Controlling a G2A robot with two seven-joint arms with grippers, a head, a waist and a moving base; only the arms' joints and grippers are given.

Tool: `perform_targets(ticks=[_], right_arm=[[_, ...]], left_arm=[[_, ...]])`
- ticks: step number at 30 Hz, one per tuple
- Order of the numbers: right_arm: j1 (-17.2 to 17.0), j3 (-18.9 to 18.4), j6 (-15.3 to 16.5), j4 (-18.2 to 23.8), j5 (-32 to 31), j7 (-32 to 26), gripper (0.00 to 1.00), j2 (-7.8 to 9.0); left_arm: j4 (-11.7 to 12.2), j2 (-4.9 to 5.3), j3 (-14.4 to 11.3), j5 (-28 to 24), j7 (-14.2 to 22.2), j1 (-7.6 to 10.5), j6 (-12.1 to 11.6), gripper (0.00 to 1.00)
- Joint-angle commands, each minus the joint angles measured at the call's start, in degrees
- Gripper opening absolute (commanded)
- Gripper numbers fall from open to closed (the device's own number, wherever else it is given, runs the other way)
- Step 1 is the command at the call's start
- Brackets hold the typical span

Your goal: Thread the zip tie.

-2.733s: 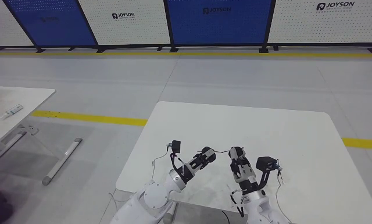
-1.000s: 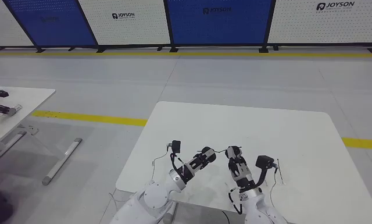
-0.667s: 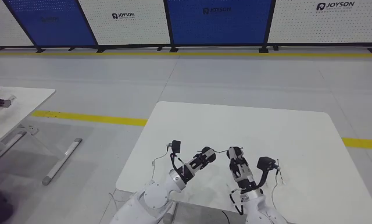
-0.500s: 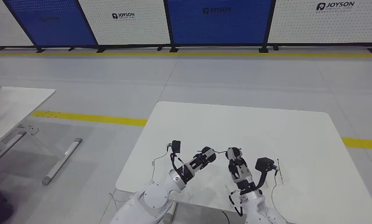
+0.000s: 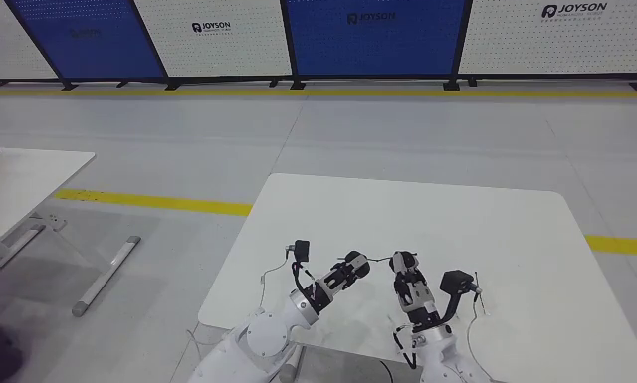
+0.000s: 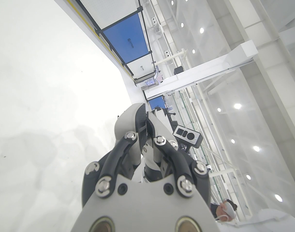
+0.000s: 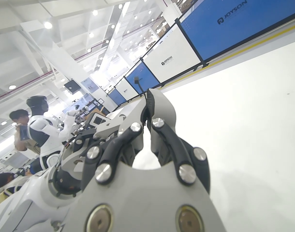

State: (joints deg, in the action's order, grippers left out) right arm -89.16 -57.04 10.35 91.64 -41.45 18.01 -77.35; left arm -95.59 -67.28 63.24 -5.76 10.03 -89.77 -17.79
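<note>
Two thin black zip tie [image 5: 380,258] pieces meet end to end between my two grippers, low over the near part of the white table [image 5: 448,214]. My left gripper [image 5: 360,260] is shut on one of them. In the left wrist view its fingertips [image 6: 145,111] are pressed together, and the strap is hidden between the pads. My right gripper [image 5: 402,258] is shut on the other. In the right wrist view this piece rises a short way past the closed gripper [image 7: 148,94], ending in its small square head.
Both arms work close to the table's near edge [image 5: 299,328]. The table's far half lies bare and open. A second white table [image 5: 30,174] stands off to the left across a strip of floor. A thin cable [image 5: 476,295] hangs by the right wrist.
The right arm has wavered slightly sideways and back. Both grippers stay shut with the two pieces between them, and the left arm has kept still.
</note>
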Motion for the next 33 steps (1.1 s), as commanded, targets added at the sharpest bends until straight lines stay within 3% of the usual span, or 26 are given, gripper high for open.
perform_targets(ticks=[1,18,23,29,33], right_arm=[[0.0,0.0,0.0,0.0,0.0,0.0,0.0,0.0],[0.0,0.0,0.0,0.0,0.0,0.0,0.0,0.0],[0.0,0.0,0.0,0.0,0.0,0.0,0.0,0.0],[0.0,0.0,0.0,0.0,0.0,0.0,0.0,0.0],[0.0,0.0,0.0,0.0,0.0,0.0,0.0,0.0]], left_arm=[[0.0,0.0,0.0,0.0,0.0,0.0,0.0,0.0],[0.0,0.0,0.0,0.0,0.0,0.0,0.0,0.0],[0.34,0.05,1.09,-0.33,-0.53,0.79,0.73,0.0],[1.22,0.58,3.29,-2.52,3.76,0.61,1.29,0.0],[1.44,0.7,3.85,-2.75,4.35,0.61,1.37,0.0]])
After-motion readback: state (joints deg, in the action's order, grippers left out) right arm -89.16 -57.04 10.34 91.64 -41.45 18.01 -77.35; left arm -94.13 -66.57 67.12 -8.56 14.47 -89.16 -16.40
